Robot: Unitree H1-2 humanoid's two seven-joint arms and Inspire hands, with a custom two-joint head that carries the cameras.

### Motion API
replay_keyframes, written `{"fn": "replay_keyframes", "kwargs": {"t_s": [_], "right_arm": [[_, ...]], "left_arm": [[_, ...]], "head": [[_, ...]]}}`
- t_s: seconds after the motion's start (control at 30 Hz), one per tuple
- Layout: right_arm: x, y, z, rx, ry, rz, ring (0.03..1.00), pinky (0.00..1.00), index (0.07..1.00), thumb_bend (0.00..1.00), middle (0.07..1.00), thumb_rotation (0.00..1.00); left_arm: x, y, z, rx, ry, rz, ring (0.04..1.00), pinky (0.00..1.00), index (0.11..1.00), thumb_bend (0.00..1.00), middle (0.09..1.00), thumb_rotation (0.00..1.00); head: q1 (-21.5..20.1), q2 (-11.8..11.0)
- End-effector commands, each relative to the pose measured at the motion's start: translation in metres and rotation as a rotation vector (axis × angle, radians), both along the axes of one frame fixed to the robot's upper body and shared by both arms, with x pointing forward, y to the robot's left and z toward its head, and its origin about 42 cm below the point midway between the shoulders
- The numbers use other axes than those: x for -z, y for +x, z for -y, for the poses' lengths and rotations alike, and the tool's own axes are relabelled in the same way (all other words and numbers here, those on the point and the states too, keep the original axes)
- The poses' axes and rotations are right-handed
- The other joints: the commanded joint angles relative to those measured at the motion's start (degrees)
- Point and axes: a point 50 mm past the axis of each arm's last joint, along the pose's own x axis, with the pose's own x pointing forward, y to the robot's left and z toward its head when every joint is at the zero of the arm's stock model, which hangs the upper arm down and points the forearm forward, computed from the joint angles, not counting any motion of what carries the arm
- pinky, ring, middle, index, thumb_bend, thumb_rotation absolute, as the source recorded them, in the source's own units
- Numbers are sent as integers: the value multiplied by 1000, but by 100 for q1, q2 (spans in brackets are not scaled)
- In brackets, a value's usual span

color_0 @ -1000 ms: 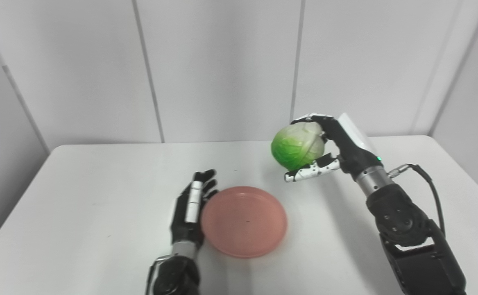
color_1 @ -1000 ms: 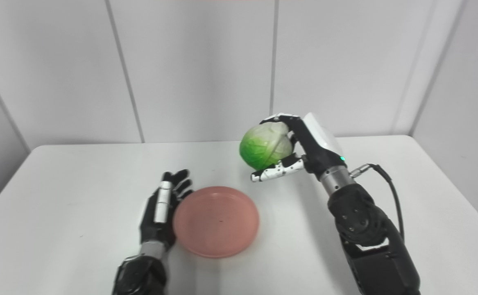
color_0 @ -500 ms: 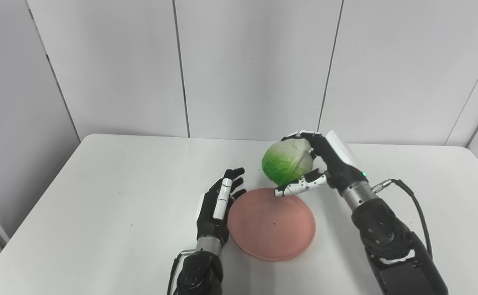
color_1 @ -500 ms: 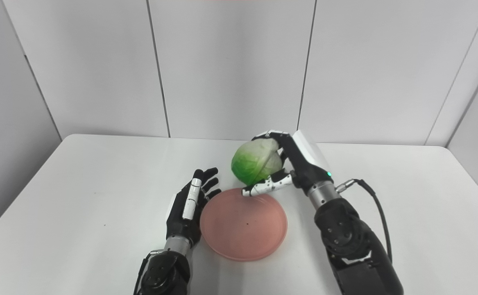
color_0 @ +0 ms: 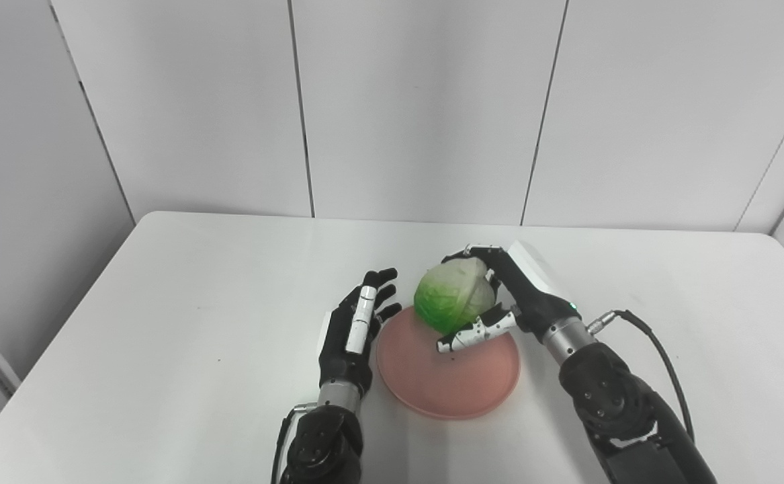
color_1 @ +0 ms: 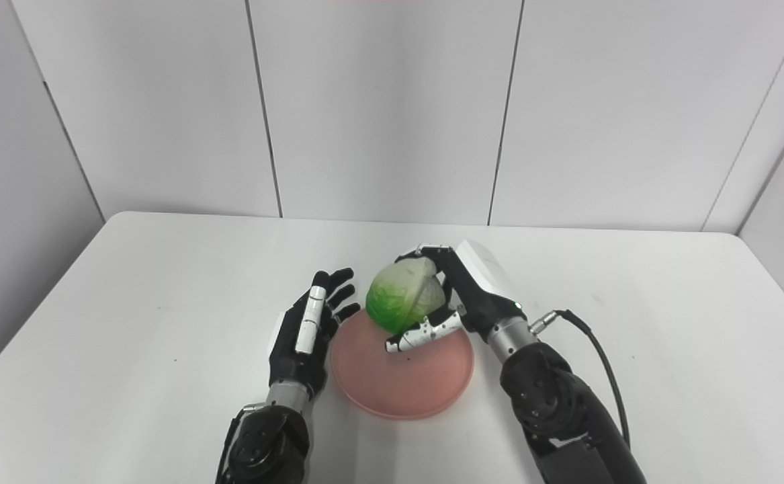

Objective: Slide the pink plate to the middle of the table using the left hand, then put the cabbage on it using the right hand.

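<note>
The round, shallow pink plastic plate (color_0: 449,373) lies flat on the white counter (color_0: 163,323), near the middle of it and a little toward the near edge. Over the far part of the plate is the round cabbage (color_0: 451,304), bright green below and pale whitish on top. It is held by the right hand (color_0: 506,302), whose fingers (color_0: 472,334) are wrapped around it from above and from below; the white fingertip under the cabbage is over the plate. I cannot tell whether the cabbage touches the plate or is a little above it. Just beside the left rim of the plate is the left hand (color_0: 353,333). It stands on its edge with the palm toward the plate, its fingers partly bent, spread apart and holding nothing. Whether it touches the rim I cannot tell.
</note>
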Motion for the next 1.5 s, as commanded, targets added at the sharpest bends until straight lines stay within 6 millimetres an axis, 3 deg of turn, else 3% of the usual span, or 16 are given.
{"fn": "replay_keyframes", "kwargs": {"t_s": [0.0,0.13,0.47,0.53,0.57,0.6,0.63,0.7,0.77,0.83,0.9,1.07,1.33,1.43,1.47], "right_arm": [[-17,2,-9,-38,5,118,377,280,490,524,547,135],[-5,1,-10,-37,-36,119,375,281,491,524,530,135],[19,-5,-9,-45,-152,137,404,291,496,523,598,140],[20,-6,-8,-48,-157,138,466,331,634,841,659,170],[20,-6,-7,-51,-154,137,480,341,655,885,672,178],[20,-5,-7,-54,-151,136,573,418,701,976,725,270],[20,-5,-6,-60,-150,137,578,422,703,981,727,275],[19,-5,-4,-69,-158,137,717,578,757,996,795,405],[17,-6,-3,-73,-170,136,849,864,806,1000,863,473],[16,-6,-2,-79,-186,149,936,978,839,1000,913,514],[13,-6,-1,-83,-199,154,985,997,868,1000,953,554],[6,-6,1,-89,-206,146,1000,1000,906,1000,996,599],[-15,-8,12,-70,-92,180,1000,1000,918,1000,999,602],[-23,-9,19,-52,-34,221,993,1000,907,1000,978,662],[-25,-9,22,-39,-8,233,968,953,900,1000,965,711]], "left_arm": [[9,-4,2,0,-2,-57,859,778,652,778,875,786],[8,-4,2,2,10,-57,856,786,651,775,878,790],[7,-4,4,10,14,-60,874,814,683,743,886,799],[8,-5,4,9,9,-58,872,801,679,742,884,790],[8,-4,4,8,8,-58,871,798,678,742,883,788],[8,-4,5,6,7,-57,864,782,670,741,881,783],[8,-4,5,4,1,-56,864,781,670,741,881,783],[8,-4,5,2,-9,-54,862,786,659,740,881,766],[8,-4,4,1,-4,-52,861,779,659,741,880,768],[8,-4,4,1,-2,-51,858,770,659,737,879,772],[8,-5,3,0,0,-51,857,766,657,737,877,776],[8,-5,2,3,-9,-55,859,756,659,736,881,774],[7,-4,1,1,-11,-58,866,786,673,733,880,778],[7,-1,0,-9,-12,-53,868,820,674,733,879,778],[6,-1,-1,-12,-11,-47,872,832,684,733,880,783]], "head": [[-17,5],[-34,10],[-56,19],[-61,13],[-59,11],[-59,11],[-61,16],[-61,16],[-70,8],[-73,6],[-89,10],[-116,5],[-165,3],[-181,-3],[-186,-1]]}}
